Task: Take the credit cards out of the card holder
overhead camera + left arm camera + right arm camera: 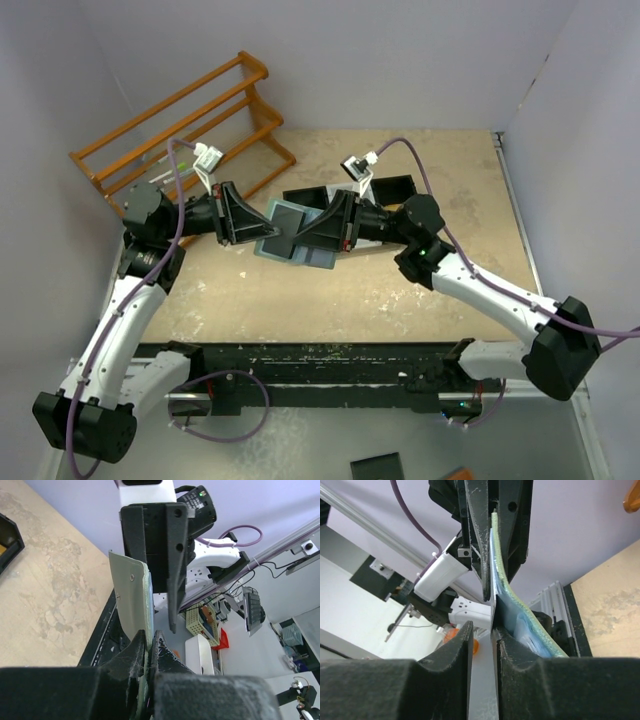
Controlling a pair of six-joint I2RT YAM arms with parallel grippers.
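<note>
**A:** From above?
**B:** The card holder hangs over the tabletop's middle, stretched sideways between both arms.
**A:** Left wrist?
**B:** The left gripper is clamped on its green flap.
**A:** Right wrist?
**B:** The right gripper stands narrowly apart, astride a credit card edge straight ahead. It's nearer and should pull, I'd judge.

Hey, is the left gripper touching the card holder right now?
Touching. The left wrist view shows the card holder's green edge running down into the left gripper, pinched between its closed fingers.
</note>
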